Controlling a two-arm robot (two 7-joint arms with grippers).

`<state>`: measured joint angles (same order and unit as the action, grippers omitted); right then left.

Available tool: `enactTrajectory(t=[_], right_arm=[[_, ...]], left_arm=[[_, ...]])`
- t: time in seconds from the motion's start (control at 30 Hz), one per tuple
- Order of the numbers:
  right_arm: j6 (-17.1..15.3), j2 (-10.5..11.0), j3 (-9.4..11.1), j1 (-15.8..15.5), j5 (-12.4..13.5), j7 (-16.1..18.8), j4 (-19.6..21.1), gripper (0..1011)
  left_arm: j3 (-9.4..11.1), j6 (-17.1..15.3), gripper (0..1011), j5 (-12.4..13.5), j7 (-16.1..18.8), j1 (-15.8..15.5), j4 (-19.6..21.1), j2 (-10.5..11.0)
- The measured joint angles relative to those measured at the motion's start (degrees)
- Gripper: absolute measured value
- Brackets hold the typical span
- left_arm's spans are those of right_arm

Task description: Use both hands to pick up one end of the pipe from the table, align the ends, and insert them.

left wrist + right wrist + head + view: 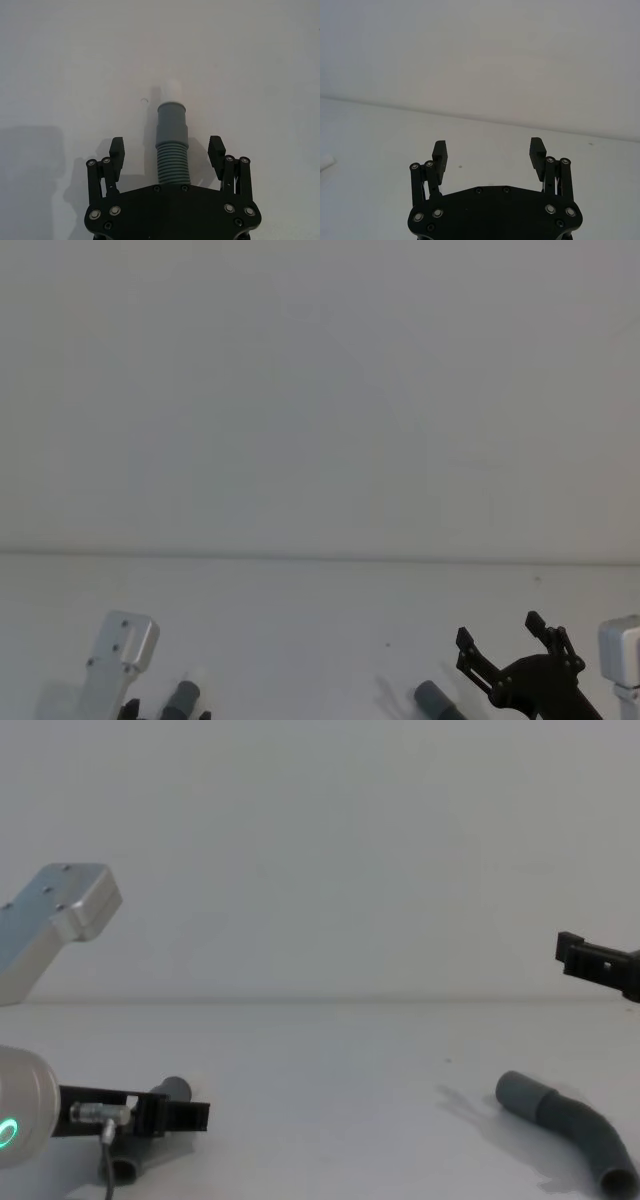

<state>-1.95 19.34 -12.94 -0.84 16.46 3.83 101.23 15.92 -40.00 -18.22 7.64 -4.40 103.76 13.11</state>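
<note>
The left gripper [166, 150], black and angular on a silver arm [120, 650], is shown lowered to the plain matte white table [320, 630] with its jaws spread wide. Between its fingers [117, 150], with no contact visible, a short bent dark-grey plastic pipe piece [172, 142] is seen lying on the table. Its ribbed flexible stretch [173, 167] runs out from under the gripper body. This is followed by a smooth collar [172, 120], which is pointed away from the gripper. The right gripper [488, 150], of the same black angular build, is held raised above the table at the right. Its jaws are likewise spread, with nothing between them. A second bent dark-grey pipe piece [568, 1122] is shown lying on the table near the right gripper, untouched by it. The two pieces are placed well apart, one at each side.
</note>
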Motion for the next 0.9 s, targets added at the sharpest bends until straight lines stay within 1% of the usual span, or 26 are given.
enactTrajectory(t=[0.6,0.73,0.77,0.8,0.9], right_arm=[[0.00,0.00,0.00,0.00,0.00,0.00,0.00,1001],[0.00,0.00,0.00,0.00,0.00,0.00,0.00,1001],[0.00,0.00,0.00,0.00,0.00,0.00,0.00,1001],[0.00,0.00,0.00,0.00,0.00,0.00,0.00,1001],[0.00,0.00,0.00,0.00,0.00,0.00,0.00,1001]], left_arm=[[-1.01,-0.94,1001,-0.08,-0.58,-0.10,-0.69,-0.97],[-1.18,-1.07,934,-0.07,-0.62,-0.09,-0.74,-1.07],[-1.24,-1.11,893,-0.07,-0.62,-0.09,-0.76,-1.09],[-1.27,-1.12,883,-0.07,-0.63,-0.09,-0.77,-1.11],[-1.42,-1.17,792,-0.08,-0.65,-0.09,-0.79,-1.17]])
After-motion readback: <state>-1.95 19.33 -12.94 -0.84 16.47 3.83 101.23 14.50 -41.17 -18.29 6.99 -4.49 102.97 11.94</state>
